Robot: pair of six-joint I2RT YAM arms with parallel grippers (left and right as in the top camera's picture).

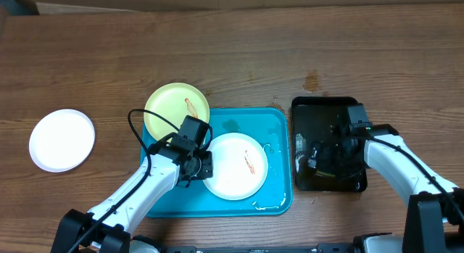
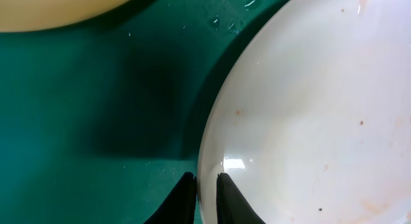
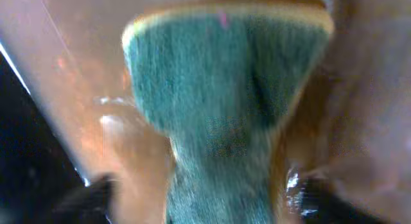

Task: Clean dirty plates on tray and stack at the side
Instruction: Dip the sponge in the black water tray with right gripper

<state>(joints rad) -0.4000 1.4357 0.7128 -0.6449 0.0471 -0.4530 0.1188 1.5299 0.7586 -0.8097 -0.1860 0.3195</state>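
A white plate (image 1: 235,166) with an orange-brown smear lies on the turquoise tray (image 1: 272,126). My left gripper (image 1: 204,166) is slightly open at its left rim; in the left wrist view the fingers (image 2: 205,192) straddle the plate's edge (image 2: 308,108) over the tray floor (image 2: 96,121). A yellow-green plate (image 1: 176,108) with a smear rests over the tray's far left corner and shows in the left wrist view (image 2: 58,9). A second white plate (image 1: 62,140) sits on the table at far left. My right gripper (image 1: 330,155) is closing on a green sponge (image 3: 218,89).
A glossy black tray (image 1: 308,108) stands right of the turquoise tray, with my right gripper over it. Water drops lie on the turquoise tray near its right rim. The wooden table (image 1: 290,43) stretches behind.
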